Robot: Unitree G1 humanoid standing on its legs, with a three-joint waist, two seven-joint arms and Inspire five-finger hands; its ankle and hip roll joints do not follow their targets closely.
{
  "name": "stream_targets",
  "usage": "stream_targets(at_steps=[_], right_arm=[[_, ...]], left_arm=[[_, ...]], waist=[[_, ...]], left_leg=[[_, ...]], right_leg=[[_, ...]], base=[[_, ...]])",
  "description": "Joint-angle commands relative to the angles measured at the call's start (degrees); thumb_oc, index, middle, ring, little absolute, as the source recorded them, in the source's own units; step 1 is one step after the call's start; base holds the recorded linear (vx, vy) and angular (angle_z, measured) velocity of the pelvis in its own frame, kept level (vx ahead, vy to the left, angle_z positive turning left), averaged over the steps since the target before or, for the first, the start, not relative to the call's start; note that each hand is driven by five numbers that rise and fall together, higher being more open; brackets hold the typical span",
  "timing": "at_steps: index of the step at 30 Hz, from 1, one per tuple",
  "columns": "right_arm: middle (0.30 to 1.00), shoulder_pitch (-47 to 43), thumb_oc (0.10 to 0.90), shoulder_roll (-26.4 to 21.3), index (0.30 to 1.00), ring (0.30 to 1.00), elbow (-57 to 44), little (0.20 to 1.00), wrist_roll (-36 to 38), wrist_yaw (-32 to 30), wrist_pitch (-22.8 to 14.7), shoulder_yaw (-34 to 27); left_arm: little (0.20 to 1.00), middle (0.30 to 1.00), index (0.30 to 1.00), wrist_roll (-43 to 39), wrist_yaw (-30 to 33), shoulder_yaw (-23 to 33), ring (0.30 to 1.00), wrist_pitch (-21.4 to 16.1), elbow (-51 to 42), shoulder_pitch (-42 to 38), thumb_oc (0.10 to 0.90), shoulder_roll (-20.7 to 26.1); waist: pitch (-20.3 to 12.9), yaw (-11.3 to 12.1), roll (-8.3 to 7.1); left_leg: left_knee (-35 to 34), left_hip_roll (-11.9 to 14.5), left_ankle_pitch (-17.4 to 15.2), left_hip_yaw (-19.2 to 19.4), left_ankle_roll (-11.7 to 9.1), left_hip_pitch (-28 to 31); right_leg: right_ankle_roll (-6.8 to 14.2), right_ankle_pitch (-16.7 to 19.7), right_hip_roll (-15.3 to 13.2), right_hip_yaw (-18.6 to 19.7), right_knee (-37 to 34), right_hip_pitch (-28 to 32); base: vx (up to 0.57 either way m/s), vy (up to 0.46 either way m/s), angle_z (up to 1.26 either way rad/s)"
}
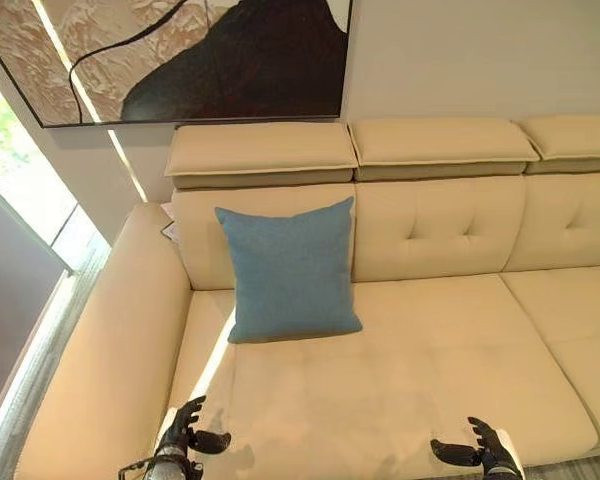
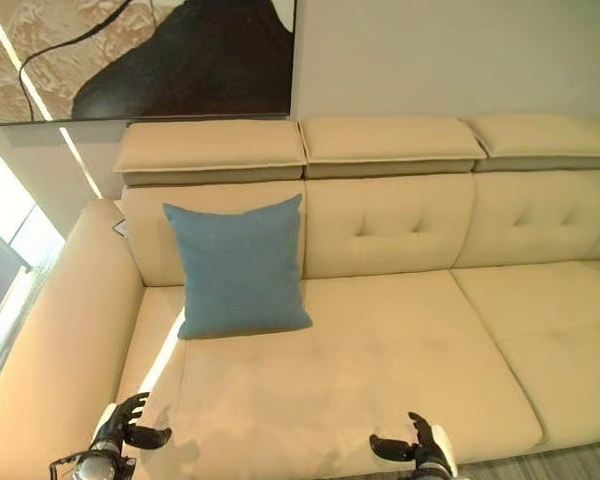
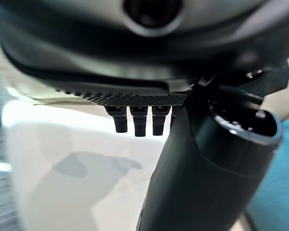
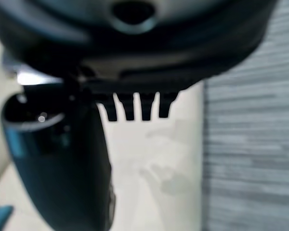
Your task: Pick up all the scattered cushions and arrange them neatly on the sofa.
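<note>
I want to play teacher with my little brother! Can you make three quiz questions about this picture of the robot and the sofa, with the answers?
1. True or false: the square blue fabric cushion lies flat on the floor.
2. Which part of the cream leather sofa does the cushion lean against? A) the backrest B) the armrest C) nothing
3. Fill in: the robot's dark left hand and dark right hand both hover over the seat's front edge with fingers ____ and hold nothing.

Key: 1 false, it stands upright on the seat. 2 A. 3 open.
</note>
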Motion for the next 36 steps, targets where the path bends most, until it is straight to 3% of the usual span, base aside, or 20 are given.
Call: stream_targets(at_steps=[1,3,4,8,10,13,17,19,21,27,29,31,32,36], right_arm=[[0.9,-4.85,0.8,-2.36,0.9,0.9,-0.58,0.9,1.6,-2.73,-2.05,-0.29],[0.9,-5.08,0.8,-2.41,0.9,0.9,-0.01,0.9,1.54,-2.56,-2.04,-0.12],[0.9,-5.04,0.8,-2.1,0.9,0.9,0.81,0.9,1.43,-2.08,-1.84,0.11],[0.9,-5.63,0.8,-0.5,0.9,0.9,5.48,0.9,1.91,-1.72,-1.35,0.41],[0.9,-5.79,0.8,-0.01,0.9,0.9,6.34,0.9,1.78,-1.74,-1.13,0.71],[0.9,-6.71,0.8,1.75,0.9,0.9,9.61,0.9,0.57,-1.65,-0.13,2.54],[0.9,-7.57,0.8,2.95,0.9,0.9,10.77,0.9,0.07,-1.5,0.41,3.38],[0.9,-8.23,0.8,3.2,0.9,0.9,10.94,0.9,0.44,-1.42,0.39,3.89],[0.9,-7.95,0.8,3.59,0.9,0.9,11.66,0.9,0.97,-1.46,0.0,4.02],[0.9,-7.53,0.8,4.36,0.9,0.9,12.47,0.9,1.43,-1.07,-0.42,4.01],[0.9,-7.46,0.8,4.54,0.9,0.9,12.39,0.9,1.51,-0.97,-0.49,4.02],[0.9,-7.56,0.8,4.53,0.9,0.9,12.15,0.9,1.68,-0.96,-0.41,4.29],[0.9,-7.26,0.8,4.7,0.9,0.9,12.04,0.9,2.23,-0.74,-0.54,4.36],[0.9,-6.61,0.8,4.41,0.9,0.9,12.54,0.9,2.98,-0.58,-0.43,4.26]], left_arm=[[0.9,0.9,0.9,-0.55,0.76,0.85,0.9,-2.35,3.48,-2.67,0.8,-0.43],[0.9,0.9,0.9,-0.83,0.78,1.04,0.9,-2.34,4.91,-2.46,0.8,-1.03],[0.9,0.9,0.9,-1.27,0.78,1.04,0.9,-2.27,6.8,-2.29,0.8,-1.86],[0.9,0.9,0.9,-0.41,0.72,0.36,0.9,-1.71,11.71,-3.58,0.8,-3.07],[0.9,0.9,0.9,-0.36,0.88,0.08,0.9,-1.83,11.91,-4.07,0.8,-3.04],[0.9,0.9,0.9,0.09,1.46,-0.74,0.9,-2.35,11.94,-5.56,0.8,-2.45],[0.9,0.9,0.9,0.95,1.41,-0.9,0.9,-2.5,12.98,-6.57,0.8,-1.48],[0.9,0.9,0.9,1.03,1.53,-0.96,0.9,-2.25,12.78,-7.07,0.8,-0.58],[0.9,0.9,0.9,1.47,1.24,-0.75,0.9,-1.77,14.07,-6.9,0.8,-0.13],[0.9,0.9,0.9,1.96,0.87,-0.09,0.9,-1.08,16.42,-6.31,0.8,-0.01],[0.9,0.9,0.9,2.08,0.85,0.01,0.9,-1.14,16.65,-6.33,0.8,-0.07],[0.9,0.9,0.9,2.02,0.8,-0.32,0.9,-1.13,16.25,-6.05,0.8,-0.28],[0.9,0.9,0.9,1.9,0.79,-0.46,0.9,-1.16,16.41,-6.29,0.8,-0.65],[0.9,0.9,0.9,2.1,0.48,-1.57,0.9,-1.01,15.56,-7.31,0.8,-0.98]], waist=[[0.26,0.25,-3.87],[0.39,0.16,-3.62],[0.1,-0.2,-3.03],[-0.52,-1.18,-2.81],[-0.24,-1.21,-3.01],[1.62,-0.89,-4.19],[3.2,-0.4,-4.66],[4.14,0.34,-4.38],[3.92,1.66,-3.79],[2.13,3.14,-3.21],[1.86,3.5,-3.29],[0.88,4.52,-3.94],[0.67,3.92,-4.06],[1.14,2.95,-4.02]], left_leg=[[15.35,-3.41,-11.32,-4.84,0.67,1.65],[16.57,-3.47,-11.84,-6.22,0.62,2.54],[13.16,-3.59,-13.1,-7.91,0.72,5.13],[4.25,-3.73,-14.78,-6.5,1.62,9.3],[3.03,-4.14,-14.56,-6.48,2.07,9.55],[0.1,-6.17,-13.45,-7.03,3.5,9.32],[-0.77,-6.34,-12.1,-5.42,4.08,8.56],[-0.93,-5.8,-10.77,-4.23,4.51,7.18],[-2.44,-5.33,-9.27,-2.55,5.02,6.42],[-2.96,-4.52,-7.78,0.44,5.26,4.71],[-2.27,-4.46,-7.66,1.37,5.21,3.81],[-1.49,-4.48,-7.43,3.46,4.86,2.78],[-0.9,-4.16,-7.18,3.51,4.42,2.16],[1.17,-3.87,-7.3,3.42,4.21,1.2]], right_leg=[[5.49,-1.96,-1.98,3.3,1.32,-2.03],[5.58,-1.64,-1.71,3.74,1.67,-2.22],[5.96,-1.23,-1.45,4.42,2.22,-3.02],[7.1,0.04,-2.39,4.29,3.09,-5.29],[7.51,0.6,-2.8,4.38,3.46,-6.04],[9.93,3.95,-4.41,5.63,3.91,-9.49],[11.63,5.97,-5.12,4.64,5.42,-12.49],[10.96,3.07,-5.13,2.1,8.28,-12.28],[9.02,-1.18,-4.96,-1.22,13.48,-9.81],[8.07,-6.98,-3.29,-1.99,18.98,-5.47],[8.18,-7.36,-3.3,-2.66,18.65,-4.22],[8.16,-7.53,-3.47,-3.15,13.81,-0.99],[7.79,-7.82,-2.19,-0.59,11.11,-0.92],[7.12,-7.05,-1.41,1.59,7.83,-0.08]], base=[[-0.12,0.093,-0.19],[-0.07,0.133,-0.39],[-0.05,0.151,-0.35],[-0.06,0.198,-0.08],[-0.16,0.226,-0.01],[-0.23,0.222,-0.16],[-0.24,0.132,-0.35],[-0.29,0.107,-0.73],[-0.24,0.101,-0.52],[-0.13,0.012,-0.32],[-0.11,-0.037,-0.36],[-0.09,-0.124,-0.42],[-0.04,-0.121,-0.33],[-0.07,-0.091,-0.14]])
